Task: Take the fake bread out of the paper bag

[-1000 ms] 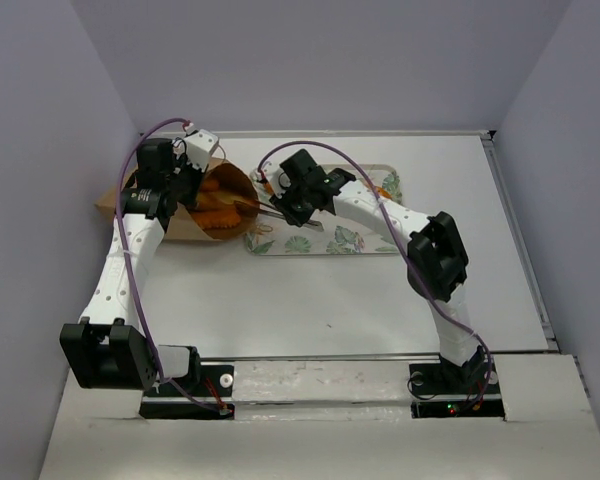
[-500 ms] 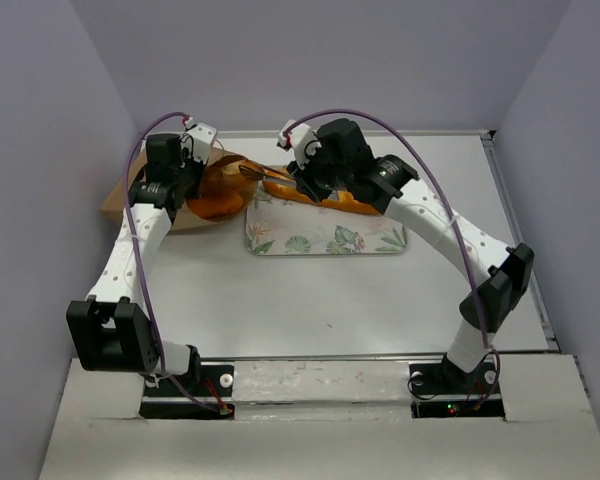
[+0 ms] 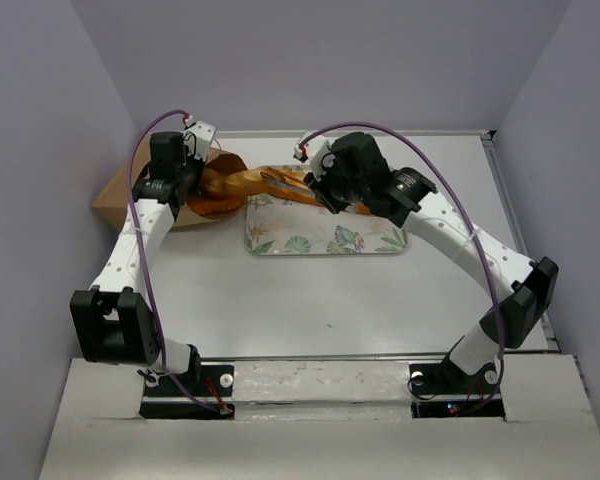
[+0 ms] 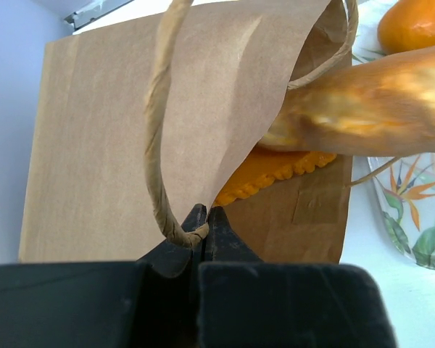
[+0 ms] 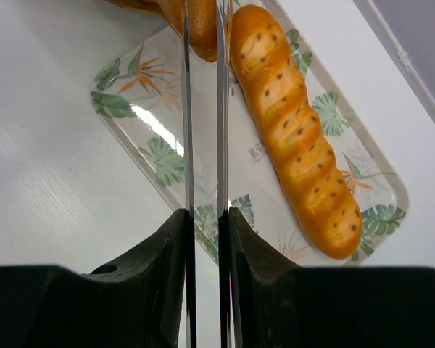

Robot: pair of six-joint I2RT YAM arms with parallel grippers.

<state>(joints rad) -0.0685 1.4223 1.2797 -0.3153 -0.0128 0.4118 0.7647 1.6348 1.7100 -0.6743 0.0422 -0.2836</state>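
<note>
Loaf of fake bread point(image 4: 362, 101) pinched in tongs held by right gripper point(image 5: 203, 22) — left gripper point(image 4: 205, 226) jaws nip paper bag point(image 4: 101, 130) rim.

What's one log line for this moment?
left gripper: shut on paper bag; right gripper: shut on tongs gripping fake bread, partly out; second loaf on tray

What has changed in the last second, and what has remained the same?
The right end effector, shut on tongs gripping a fake bread loaf, moved right from the paper bag mouth, pulling the loaf partly out over the leaf-patterned tray. The left end effector stayed shut on the bag edge; the tray did not move.
</note>
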